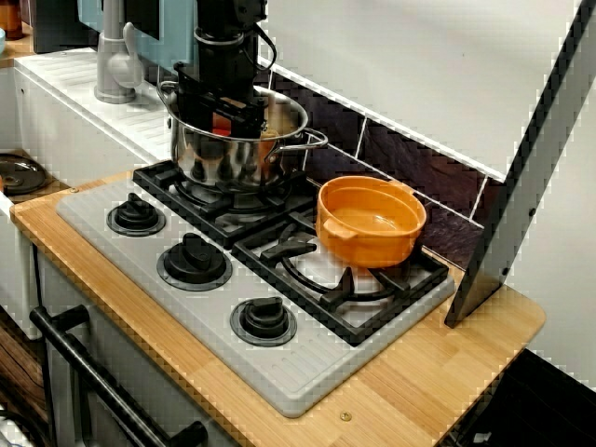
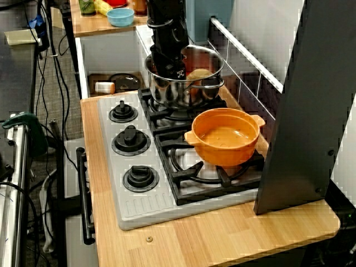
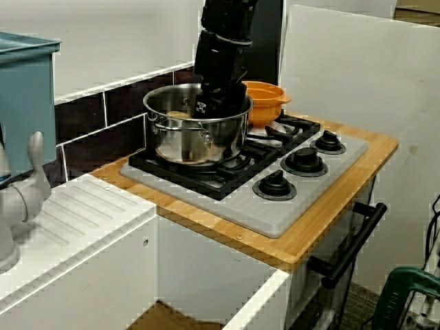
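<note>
The gripper (image 1: 224, 124) hangs straight down from the black arm with its tips inside the steel pot (image 1: 228, 164), at the side of the pot nearer the knobs. Its fingers sit below the rim. Seen from the knob side, a small red patch (image 1: 221, 124) shows between the gripper's black parts. I cannot tell whether the gripper is open, closed or holding that patch. In the view from the sink side the rim hides the tips.

A tan-orange lump (image 1: 270, 141) lies in the pot beside the gripper, toward the wall. In the view from the stove's far end it looks yellowish.

The steel pot stands upright on the burner at the sink end of the black grate (image 1: 279, 248). It has a loop handle on each side.

On the next burner, near the steel pot but apart from it, sits an orange pot (image 1: 372, 238), upright and without a lid.

Three black knobs run in a row along the front of the grey stove (image 1: 307, 374): one (image 1: 137, 216) before the steel pot, one (image 1: 194, 262) in the middle and one (image 1: 264, 319) before the orange pot.

The stove lies on a wooden worktop (image 1: 447, 368). A grey panel (image 1: 531, 168) leans against the wall at the worktop's far end. Dark tiles (image 1: 410, 158) line the wall behind the pots. Past the steel pot is a white drainboard (image 1: 84, 86) with a grey tap (image 1: 114, 56). A black bar handle (image 1: 98, 368) runs below the worktop's front edge.
</note>
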Robot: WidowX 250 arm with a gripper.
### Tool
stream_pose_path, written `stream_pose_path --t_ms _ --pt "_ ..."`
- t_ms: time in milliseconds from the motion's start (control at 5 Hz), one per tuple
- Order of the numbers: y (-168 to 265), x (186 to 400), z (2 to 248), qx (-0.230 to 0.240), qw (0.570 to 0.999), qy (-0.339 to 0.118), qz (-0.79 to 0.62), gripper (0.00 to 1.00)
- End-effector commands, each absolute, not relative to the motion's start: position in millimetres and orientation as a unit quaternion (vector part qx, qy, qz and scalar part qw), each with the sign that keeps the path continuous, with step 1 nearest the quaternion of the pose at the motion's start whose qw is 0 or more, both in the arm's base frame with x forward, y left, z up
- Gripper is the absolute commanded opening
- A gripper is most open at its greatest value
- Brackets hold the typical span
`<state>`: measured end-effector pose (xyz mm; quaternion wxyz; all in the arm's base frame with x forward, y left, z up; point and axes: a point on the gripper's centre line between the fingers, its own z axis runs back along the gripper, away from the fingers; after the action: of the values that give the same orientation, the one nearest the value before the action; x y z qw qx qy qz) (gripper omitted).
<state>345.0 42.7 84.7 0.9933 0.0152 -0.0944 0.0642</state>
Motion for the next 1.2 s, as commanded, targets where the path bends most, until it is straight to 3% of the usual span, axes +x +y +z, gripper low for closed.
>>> stream_pose_path --t_ms 0,800,1000 --pt "42 359 93 0.019 0.991 -0.117 0.069 1.0" --pt "34 370 83 0.026 0.991 -0.111 0.07 1.0" --pt "37 370 84 0.016 0.991 -0.107 0.075 0.0"
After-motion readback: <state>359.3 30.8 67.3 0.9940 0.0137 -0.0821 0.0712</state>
